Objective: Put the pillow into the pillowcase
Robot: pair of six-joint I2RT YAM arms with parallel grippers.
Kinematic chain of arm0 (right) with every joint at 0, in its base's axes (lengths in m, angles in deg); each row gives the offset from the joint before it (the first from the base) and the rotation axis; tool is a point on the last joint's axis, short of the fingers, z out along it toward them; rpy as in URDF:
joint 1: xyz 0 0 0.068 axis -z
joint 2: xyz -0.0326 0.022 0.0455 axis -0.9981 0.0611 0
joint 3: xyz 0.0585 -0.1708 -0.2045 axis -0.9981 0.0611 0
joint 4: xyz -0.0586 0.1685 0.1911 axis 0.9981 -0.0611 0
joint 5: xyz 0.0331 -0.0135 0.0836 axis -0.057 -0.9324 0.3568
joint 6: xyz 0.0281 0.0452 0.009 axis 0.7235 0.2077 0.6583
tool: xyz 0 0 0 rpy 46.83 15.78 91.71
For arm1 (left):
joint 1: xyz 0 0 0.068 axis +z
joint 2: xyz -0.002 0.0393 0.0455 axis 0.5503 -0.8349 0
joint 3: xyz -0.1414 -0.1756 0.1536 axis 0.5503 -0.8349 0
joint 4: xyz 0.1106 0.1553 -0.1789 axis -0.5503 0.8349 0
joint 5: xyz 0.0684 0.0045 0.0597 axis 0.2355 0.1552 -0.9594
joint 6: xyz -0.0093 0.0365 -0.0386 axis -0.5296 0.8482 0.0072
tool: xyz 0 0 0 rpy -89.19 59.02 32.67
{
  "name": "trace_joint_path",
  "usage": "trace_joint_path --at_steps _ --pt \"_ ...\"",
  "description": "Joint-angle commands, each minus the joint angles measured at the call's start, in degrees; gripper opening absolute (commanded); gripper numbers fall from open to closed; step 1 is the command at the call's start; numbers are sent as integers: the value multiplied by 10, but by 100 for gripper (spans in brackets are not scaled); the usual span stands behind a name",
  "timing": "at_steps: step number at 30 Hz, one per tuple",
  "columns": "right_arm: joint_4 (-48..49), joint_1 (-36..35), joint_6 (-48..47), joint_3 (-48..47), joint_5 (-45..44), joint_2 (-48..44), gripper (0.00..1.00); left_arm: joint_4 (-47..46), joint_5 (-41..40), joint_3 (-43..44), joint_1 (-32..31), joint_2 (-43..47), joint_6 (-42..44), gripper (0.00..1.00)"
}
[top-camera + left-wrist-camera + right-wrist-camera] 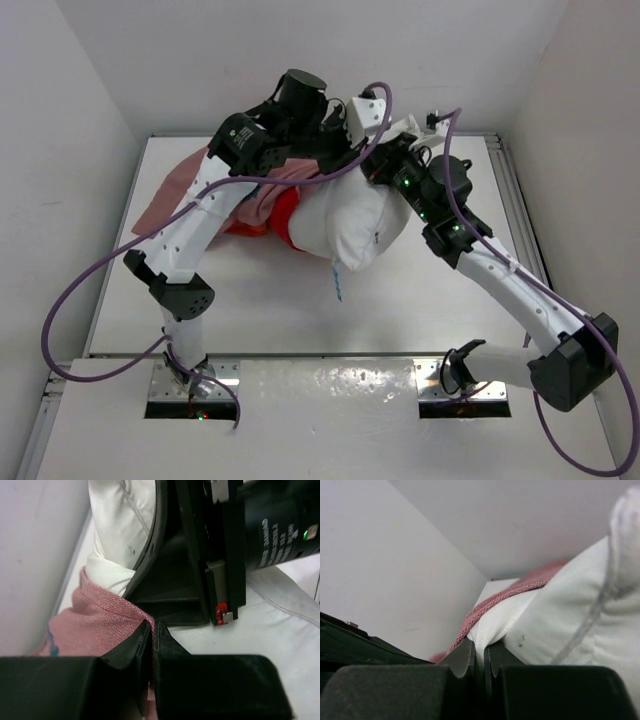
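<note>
1. The left fingers [152, 632] are clenched, pinching the pinkish knit edge of the pillowcase [95, 625].
2. The right fingers [479, 654] are clenched too, grasping a thin fold of white fabric from the pillow [560, 615]. The pillowcase's pink hem runs down to the left side of that pinch, touching the pillow.
3. In the left wrist view, the black body of the right arm [200, 555] stands just beyond the left fingers. White pillow fabric lies behind and under it.
4. From above, both wrists meet over the far middle of the bench [420, 310], close together at the pillow's far edge.
5. The pillow lies plump on the far half of the bench, its right and near sides bare and white. A small blue-and-white tag [338, 285] hangs at its near edge.
6. The pillowcase spreads left of the pillow. Its red part is bunched against the pillow's left end, and its pinkish part lies out toward the left wall [60, 150]. How far the pillow sits inside cannot be told.
</note>
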Motion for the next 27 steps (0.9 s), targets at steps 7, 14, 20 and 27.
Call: trace_joint_path --at_steps 7,14,20,27 --pt "-30 -18 -76 -92 -126 67 0 -195 133 185 35 7 -189 0" --pt "-149 -2 -83 -131 -153 126 0 -275 166 195 100 4 -279 0" --pt "-210 7 -164 -197 -131 102 56 -315 155 181 163 6 -316 0" --pt "-316 11 -259 -230 -24 29 99 -296 94 28 160 35 -255 0"
